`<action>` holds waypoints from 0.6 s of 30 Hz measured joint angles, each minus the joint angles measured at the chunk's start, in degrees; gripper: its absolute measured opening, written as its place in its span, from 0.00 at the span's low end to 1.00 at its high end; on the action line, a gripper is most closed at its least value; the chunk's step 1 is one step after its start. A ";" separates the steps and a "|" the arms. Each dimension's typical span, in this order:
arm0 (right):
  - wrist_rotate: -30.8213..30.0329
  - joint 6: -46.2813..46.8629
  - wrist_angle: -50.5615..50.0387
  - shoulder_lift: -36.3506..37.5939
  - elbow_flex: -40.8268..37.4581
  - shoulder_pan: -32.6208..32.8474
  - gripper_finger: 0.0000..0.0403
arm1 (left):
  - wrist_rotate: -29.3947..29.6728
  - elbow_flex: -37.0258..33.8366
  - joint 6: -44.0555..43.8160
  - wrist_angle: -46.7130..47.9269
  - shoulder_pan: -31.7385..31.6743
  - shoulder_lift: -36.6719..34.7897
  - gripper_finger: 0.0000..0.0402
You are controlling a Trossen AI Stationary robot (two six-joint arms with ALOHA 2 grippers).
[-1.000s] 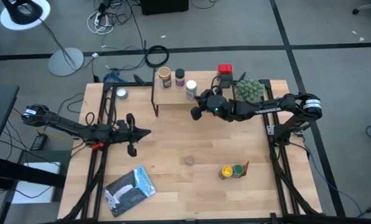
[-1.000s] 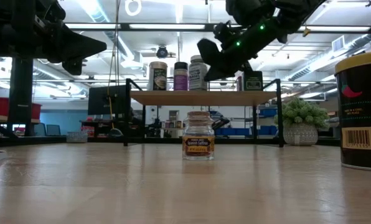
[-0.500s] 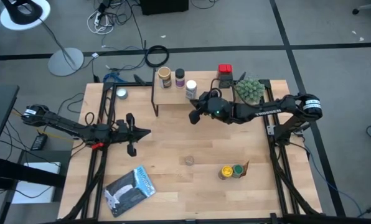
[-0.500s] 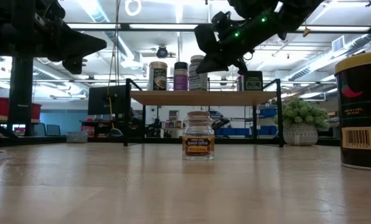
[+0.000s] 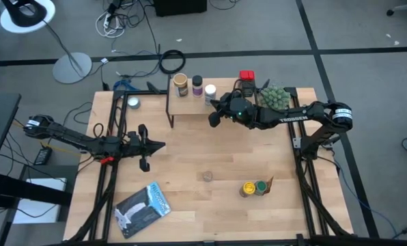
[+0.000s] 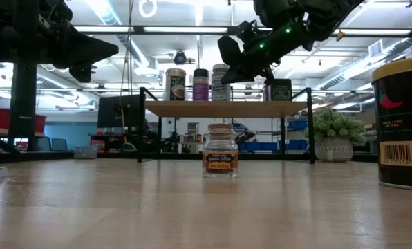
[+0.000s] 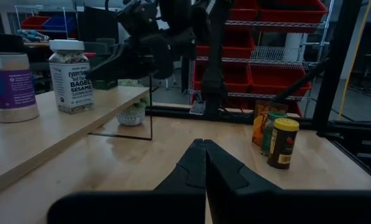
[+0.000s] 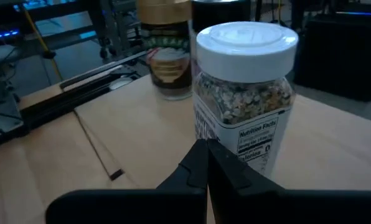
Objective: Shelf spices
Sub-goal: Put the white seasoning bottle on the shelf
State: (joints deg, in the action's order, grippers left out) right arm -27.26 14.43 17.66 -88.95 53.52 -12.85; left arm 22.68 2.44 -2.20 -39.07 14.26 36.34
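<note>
Across the wooden table (image 5: pixel 190 154), the upright tan-lidded jar (image 5: pixel 207 176) stands near and to the right of the closed, empty left gripper, closer than the closed right gripper.

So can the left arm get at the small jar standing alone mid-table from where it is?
Probably yes: the left gripper, shut, hovers near the jar, with bare table between them.

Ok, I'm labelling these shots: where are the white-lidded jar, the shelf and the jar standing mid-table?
White-lidded jar (image 8: pixel 246 38): right wrist view, on its lid.
Shelf (image 6: pixel 227 108): low view, on the front edge of its wooden board.
Mid-table jar (image 6: pixel 220 158): low view, on its label.
</note>
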 joint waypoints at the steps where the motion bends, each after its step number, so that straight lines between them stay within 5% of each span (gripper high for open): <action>1: 0.16 -0.01 0.31 0.00 0.00 -0.16 0.00 | 0.00 0.00 0.00 0.00 0.00 0.00 0.00; 18: 3.64 -0.89 1.26 -0.02 0.02 -3.78 0.00 | -0.01 0.01 -0.02 0.00 0.00 0.00 0.00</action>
State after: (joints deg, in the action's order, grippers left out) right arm -23.62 13.54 18.92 -88.97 53.54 -16.63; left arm 22.66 2.45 -2.22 -39.07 14.26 36.34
